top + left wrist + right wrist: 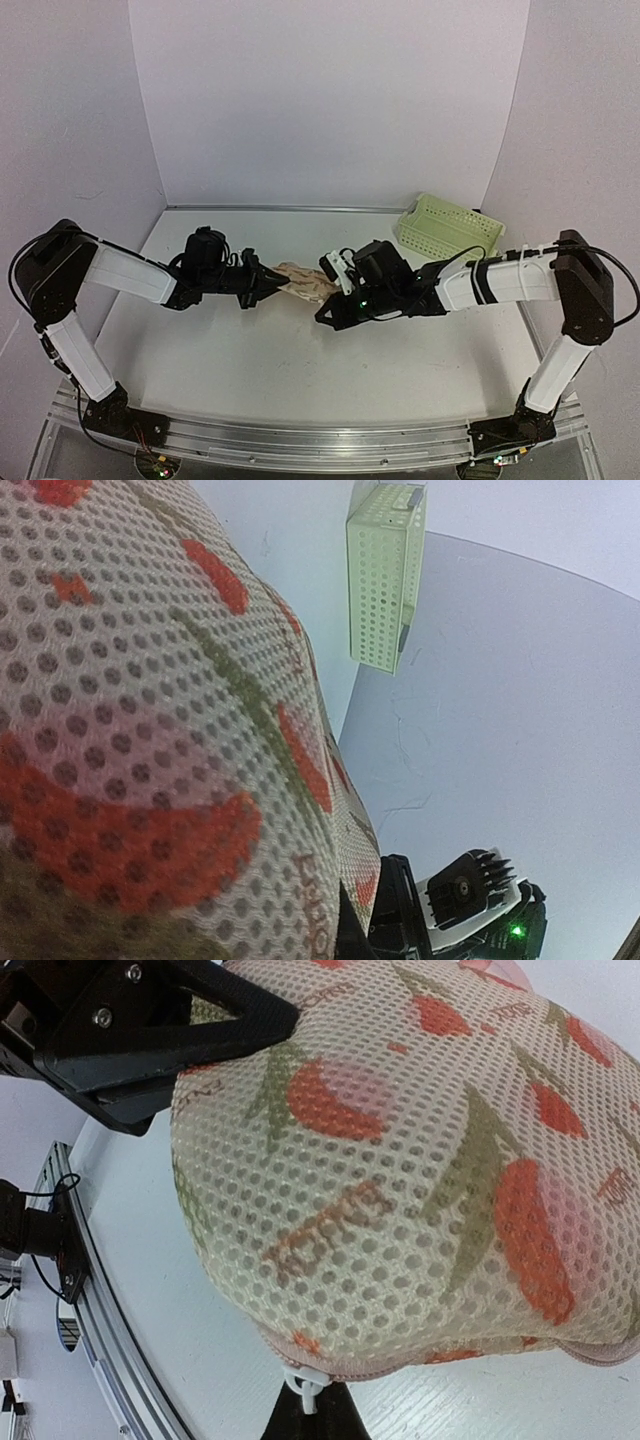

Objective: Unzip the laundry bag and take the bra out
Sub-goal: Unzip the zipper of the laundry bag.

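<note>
My left claw (266, 283) pinched the left end of the laundry bag (303, 283), which lay long ways over the tabletop (300, 370). My right claw (308, 1412) was pressed together on the zip pull (303, 1385) at the right end, so I judged the zip must open leftward. I saw no bra.

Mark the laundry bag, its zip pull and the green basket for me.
laundry bag (303, 283): top external view, on the printed mesh at its middle.
zip pull (304, 1384): right wrist view, on the white tab at the bag's lower rim.
green basket (384, 580): left wrist view, on its perforated side wall.
</note>
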